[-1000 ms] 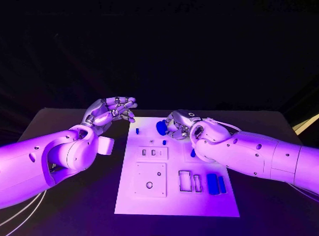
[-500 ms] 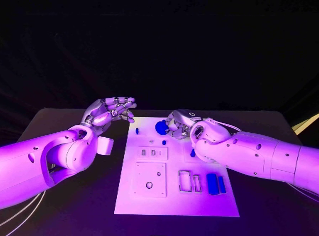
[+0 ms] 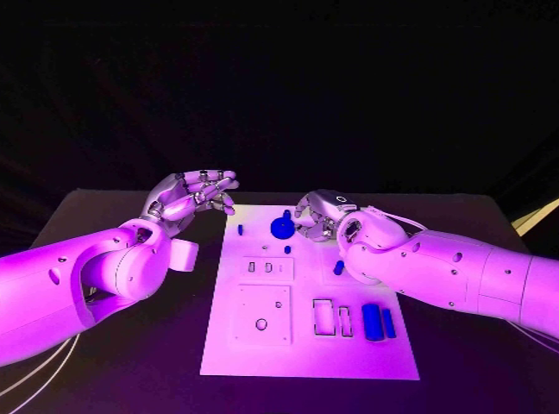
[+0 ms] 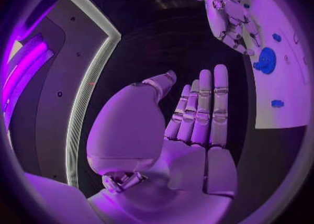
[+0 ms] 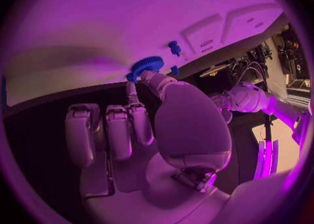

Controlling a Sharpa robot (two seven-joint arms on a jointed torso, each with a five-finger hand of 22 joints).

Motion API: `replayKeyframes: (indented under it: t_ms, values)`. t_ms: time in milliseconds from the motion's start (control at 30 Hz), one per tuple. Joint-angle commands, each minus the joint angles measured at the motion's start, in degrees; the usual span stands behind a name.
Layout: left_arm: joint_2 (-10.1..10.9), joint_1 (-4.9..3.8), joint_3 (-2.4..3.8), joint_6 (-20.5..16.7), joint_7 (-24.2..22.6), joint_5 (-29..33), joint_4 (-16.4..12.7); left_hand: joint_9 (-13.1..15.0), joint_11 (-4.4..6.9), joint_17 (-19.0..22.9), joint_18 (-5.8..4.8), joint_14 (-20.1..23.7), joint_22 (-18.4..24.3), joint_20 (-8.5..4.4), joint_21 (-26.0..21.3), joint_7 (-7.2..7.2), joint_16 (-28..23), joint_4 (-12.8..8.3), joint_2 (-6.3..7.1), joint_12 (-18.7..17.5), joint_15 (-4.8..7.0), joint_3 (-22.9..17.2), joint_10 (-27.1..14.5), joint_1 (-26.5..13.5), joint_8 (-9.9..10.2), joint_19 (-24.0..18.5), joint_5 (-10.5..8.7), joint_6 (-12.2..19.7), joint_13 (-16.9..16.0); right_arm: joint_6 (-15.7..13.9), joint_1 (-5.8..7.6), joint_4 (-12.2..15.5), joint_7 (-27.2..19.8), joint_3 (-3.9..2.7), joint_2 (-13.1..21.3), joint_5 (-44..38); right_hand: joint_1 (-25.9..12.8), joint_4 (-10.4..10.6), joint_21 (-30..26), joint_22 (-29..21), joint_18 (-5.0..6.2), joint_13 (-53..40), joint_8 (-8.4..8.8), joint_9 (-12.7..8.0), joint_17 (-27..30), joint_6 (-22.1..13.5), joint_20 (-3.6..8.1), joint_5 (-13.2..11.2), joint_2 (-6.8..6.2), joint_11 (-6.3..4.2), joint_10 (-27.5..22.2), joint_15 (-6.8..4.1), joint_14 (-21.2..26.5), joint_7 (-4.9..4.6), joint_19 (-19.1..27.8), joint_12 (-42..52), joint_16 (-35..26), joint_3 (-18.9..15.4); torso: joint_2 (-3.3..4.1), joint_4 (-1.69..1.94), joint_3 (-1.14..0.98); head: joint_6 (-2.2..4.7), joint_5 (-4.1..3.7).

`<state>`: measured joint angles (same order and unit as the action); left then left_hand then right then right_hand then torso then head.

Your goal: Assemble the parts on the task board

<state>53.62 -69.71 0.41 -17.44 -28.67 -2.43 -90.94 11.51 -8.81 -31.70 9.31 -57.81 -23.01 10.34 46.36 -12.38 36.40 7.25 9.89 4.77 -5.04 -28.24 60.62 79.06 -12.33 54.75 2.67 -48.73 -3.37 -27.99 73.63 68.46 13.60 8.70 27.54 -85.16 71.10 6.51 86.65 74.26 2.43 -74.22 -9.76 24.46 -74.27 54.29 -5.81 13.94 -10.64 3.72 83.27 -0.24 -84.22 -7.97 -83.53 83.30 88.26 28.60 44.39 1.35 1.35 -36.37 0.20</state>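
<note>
Right hand (image 3: 319, 216) sits over the far end of the task board (image 3: 307, 345), its fingers just to the right of the blue gear (image 3: 282, 227). In the right wrist view the thumb tip (image 5: 152, 76) rests against the toothed rim of the gear (image 5: 146, 66), and the other fingers (image 5: 134, 122) curl toward it from the near side; whether they touch the gear cannot be told, and the gear appears to lie flat on the board. The left wrist view shows the same gear (image 4: 266, 60) on the white plate with the right hand's fingertips (image 4: 237, 40) just beside it.

Left hand (image 3: 192, 195) hovers off the task board's left edge, above the black worktop (image 3: 93, 216), holding nothing. Its fingers (image 4: 203, 106) are straight and side by side, with the thumb (image 4: 160, 85) set a little apart, so the palm stands open.

On the task board, near the gear, a small blue peg (image 3: 241, 229) stands toward the left edge and another small blue piece (image 3: 287, 249) lies just nearer the robot than the gear. A further blue piece (image 3: 338, 267) lies beside the right forearm. Toward the near right of the board, two long blue bars (image 3: 379, 322) lie side by side, next to two empty rectangular slots (image 3: 332, 317). A square panel (image 3: 263, 314) with a small oval hole takes up the near left part of the board.
</note>
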Motion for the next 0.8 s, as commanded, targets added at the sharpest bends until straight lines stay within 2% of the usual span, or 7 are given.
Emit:
replayKeyframes:
  t_ms: [33,233,433,533,633,767,800]
  values:
    - [-0.04,-0.06,0.04,0.19,-0.06,-0.03,-0.08,1.12,-0.16,-0.90,1.18,0.47,-1.15,-0.33,0.96,-0.25,1.25,-0.68,-0.01,-0.53,0.15,-1.39,0.26,-1.14,-0.52,-1.26,0.57,0.08,-0.80,-0.03,-0.02,0.19,-0.05,0.00,0.08,-0.11,-1.67,-0.02,0.71,13.54,-1.60,-8.67,-1.29,0.57,-12.97,0.72,0.31,-0.69,-0.29,-0.27,1.34,-0.36,-5.15,-0.24,-4.62,0.80,0.67,2.02,-0.01,-0.02,-0.03,0.01,0.00]
    - [-0.07,-0.06,0.04,0.20,-0.08,-0.03,0.00,1.12,-0.16,-0.90,1.18,0.47,-1.15,-0.33,0.96,-0.25,1.25,-0.68,-0.01,-0.53,0.15,-1.39,0.26,-1.14,-0.52,-1.26,0.57,0.08,-0.80,-1.70,0.01,1.23,-0.97,0.00,0.86,0.32,-1.92,0.02,0.64,13.50,-1.58,-8.61,-1.10,0.53,-12.92,0.37,0.29,-0.98,-0.45,-0.23,1.29,-0.33,-5.14,-0.32,-4.58,0.73,0.64,1.94,0.00,0.06,0.00,0.15,-0.10]
    - [-0.01,-0.06,0.04,0.26,-0.21,-0.03,0.20,1.18,-0.17,-0.91,1.18,0.52,-1.25,-0.30,1.18,-0.26,1.31,-0.74,0.03,-0.51,0.13,-1.46,0.24,-1.22,-0.52,-1.42,0.57,0.12,-0.80,-4.75,0.97,3.87,-6.74,-0.10,4.49,7.03,-2.08,-0.30,-1.73,11.65,-0.89,-6.72,1.04,-0.16,-11.41,-2.92,-0.31,-1.12,-1.12,0.75,-0.46,0.44,-4.76,-1.48,-2.96,-1.10,0.01,2.23,-0.18,-0.21,0.01,0.56,-0.22]
    - [0.11,-0.06,0.04,0.50,-0.31,-0.03,0.25,1.19,-0.18,-0.88,1.16,0.70,-1.26,-0.27,1.20,-0.25,1.23,-0.73,0.15,-0.51,0.08,-1.41,0.22,-1.36,-0.50,-1.58,0.56,0.16,-0.81,-3.39,2.03,5.26,-12.06,-0.18,7.56,14.21,-1.41,-1.08,-3.46,10.33,-0.40,-5.39,1.94,-0.44,-10.39,-4.17,-0.65,-1.40,-1.64,1.13,-1.76,0.78,-4.48,-1.89,-1.79,-2.39,-0.44,2.43,-0.36,-0.48,-0.04,0.76,-0.20]
    - [0.24,-0.06,0.04,0.88,-0.47,-0.03,0.28,1.24,-0.25,-0.76,1.11,1.25,-1.16,-0.15,1.01,-0.25,0.98,-0.77,0.33,-0.53,-0.04,-1.37,0.11,-1.55,-0.45,-2.33,0.56,0.31,-0.80,0.04,3.02,6.33,-17.27,-0.23,10.92,21.05,-0.36,-2.24,-5.04,9.19,0.02,-3.55,3.08,-0.78,-9.68,-5.68,-0.94,-1.86,-2.34,1.38,-3.61,1.03,-4.26,-2.11,-0.75,-4.17,-0.81,2.48,-0.60,-0.87,-0.12,0.93,-0.20]
    - [0.31,-0.06,0.04,1.44,-0.67,-0.06,0.28,1.39,-0.43,-0.16,1.06,2.79,-0.41,0.32,-0.38,-0.33,-0.13,-1.08,0.54,-0.53,-0.45,-1.26,-0.21,-1.75,-0.35,-4.92,0.54,0.63,-0.83,3.97,3.65,7.05,-22.11,-0.26,14.74,25.52,0.87,-3.49,-6.82,7.95,0.47,-1.91,4.36,-1.13,-9.78,-7.50,-0.90,-1.20,-3.10,1.13,-5.38,0.86,-4.24,-1.76,0.40,-5.81,-0.85,1.92,-0.86,-1.30,-0.29,1.00,-0.16]
    - [0.33,-0.06,0.04,1.61,-0.72,-0.09,0.28,1.43,-0.46,0.03,1.07,3.06,-0.20,0.44,-0.72,-0.34,-0.45,-1.18,0.57,-0.52,-0.53,-1.23,-0.26,-1.76,-0.34,-5.38,0.54,0.69,-0.84,5.35,3.78,7.13,-23.53,-0.26,16.08,26.50,1.26,-3.81,-7.60,7.41,0.66,-1.35,4.73,-1.21,-9.28,-8.03,-0.82,-0.79,-3.27,0.95,-5.99,0.74,-4.09,-1.52,0.89,-6.37,-1.11,1.44,-0.93,-1.44,-0.42,1.04,-0.19]
